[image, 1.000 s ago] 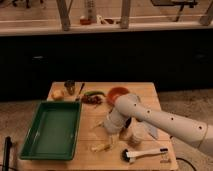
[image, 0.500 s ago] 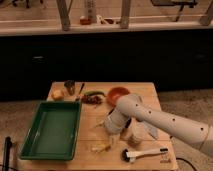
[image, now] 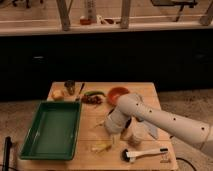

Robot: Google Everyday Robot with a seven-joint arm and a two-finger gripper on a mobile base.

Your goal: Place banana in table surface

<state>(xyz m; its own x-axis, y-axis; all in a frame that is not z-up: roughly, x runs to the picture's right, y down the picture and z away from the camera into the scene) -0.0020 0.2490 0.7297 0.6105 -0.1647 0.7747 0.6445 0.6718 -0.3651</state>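
Claw [image: 107, 125] at the end of the white arm [image: 165, 120] hangs low over the middle of the counter [image: 145, 95]; whether it is clenched or released cannot be told. The banana [image: 101, 147] lies flat on the wood near the front edge, just beside the right wall of the green tray [image: 30, 145] and apart from the claw, which sits behind and above it.

The fruit looks to be set down already, so the step in hand is likely a clean retreat. Doing it well means rising straight up before swinging away, so the wrist does not sweep the banana toward the tray or knock the brush [image: 145, 154] lying to the right near the front edge. The red bowl [image: 118, 93] behind the arm also wants a clear margin.

Compared with half a second ago, the banana lies in the same spot, and the arm holds nearly the same pose; any shift is too slight to name.
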